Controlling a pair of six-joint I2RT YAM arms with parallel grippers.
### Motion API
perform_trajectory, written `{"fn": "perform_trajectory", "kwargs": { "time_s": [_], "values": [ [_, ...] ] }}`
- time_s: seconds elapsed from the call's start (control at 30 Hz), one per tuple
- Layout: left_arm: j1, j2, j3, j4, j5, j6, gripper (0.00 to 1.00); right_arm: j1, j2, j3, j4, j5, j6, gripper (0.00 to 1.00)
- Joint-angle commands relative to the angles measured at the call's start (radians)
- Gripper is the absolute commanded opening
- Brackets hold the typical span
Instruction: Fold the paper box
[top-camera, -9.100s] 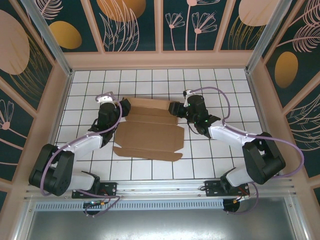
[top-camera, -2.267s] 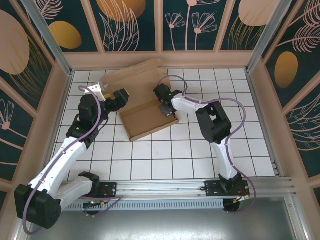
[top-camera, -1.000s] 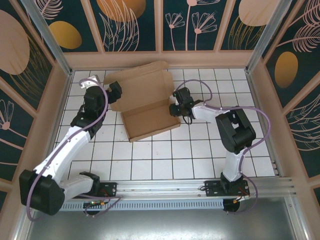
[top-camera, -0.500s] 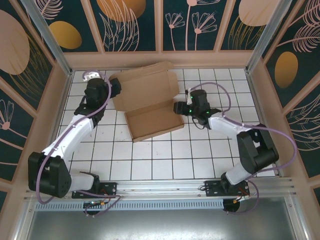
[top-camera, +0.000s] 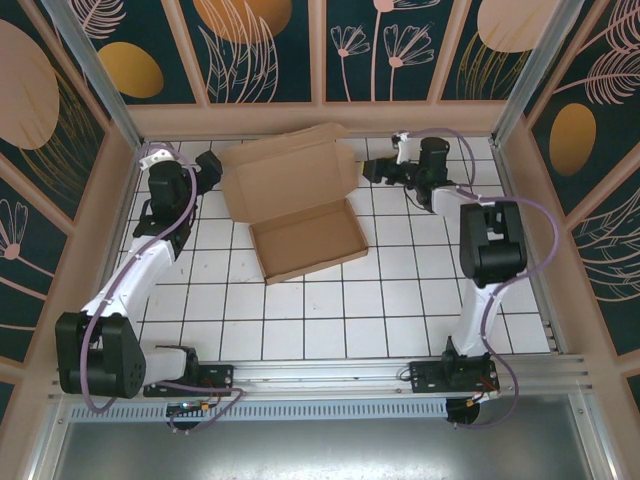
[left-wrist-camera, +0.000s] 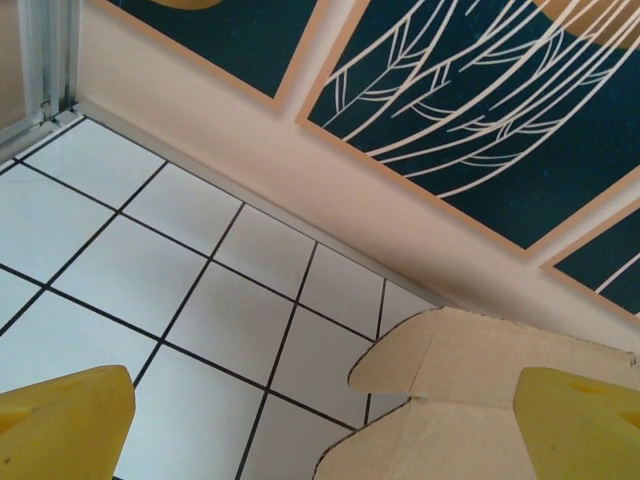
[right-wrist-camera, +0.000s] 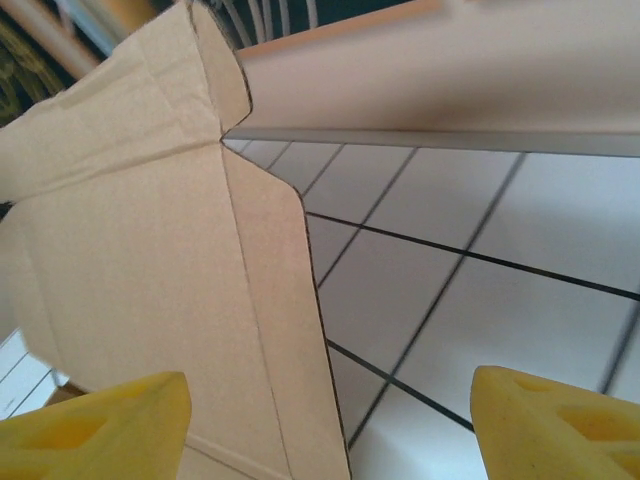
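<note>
The plain brown corrugated cardboard box (top-camera: 305, 240) sits past the middle of the white tiled desk (top-camera: 420, 300), shallow tray nearest me, lid raised toward the far edge. My left end effector (top-camera: 207, 166) hangs just left of that lid and my right end effector (top-camera: 373, 172) near its right side, both spread wide, gripping nothing.
</note>
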Motion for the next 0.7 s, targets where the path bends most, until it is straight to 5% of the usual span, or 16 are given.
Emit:
{"fn": "perform_trajectory", "kwargs": {
  "time_s": [0.0, 0.17, 0.33, 0.43, 0.6, 0.67],
  "values": [
    [0.017, 0.02, -0.03, 0.065, 0.061, -0.058, 0.97, 0.017, 0.084, 0.094, 0.102, -0.256, 0.02, 0.76],
    [0.023, 0.047, -0.039, 0.099, 0.096, -0.043, 0.98, 0.036, 0.173, 0.14, 0.177, -0.259, 0.055, 0.82],
    [0.032, 0.056, -0.054, 0.126, 0.125, -0.028, 0.98, 0.051, 0.241, 0.18, 0.204, -0.299, 0.091, 0.72],
    [0.033, 0.07, -0.054, 0.135, 0.138, -0.035, 0.98, 0.06, 0.244, 0.174, 0.217, -0.285, 0.092, 0.59],
    [0.033, 0.074, -0.062, 0.153, 0.156, -0.037, 0.98, 0.062, 0.214, 0.146, 0.237, -0.257, 0.091, 0.09],
    [0.033, 0.075, -0.059, 0.152, 0.159, -0.034, 0.98, 0.065, 0.192, 0.128, 0.234, -0.247, 0.078, 0.02]
  ]
}}
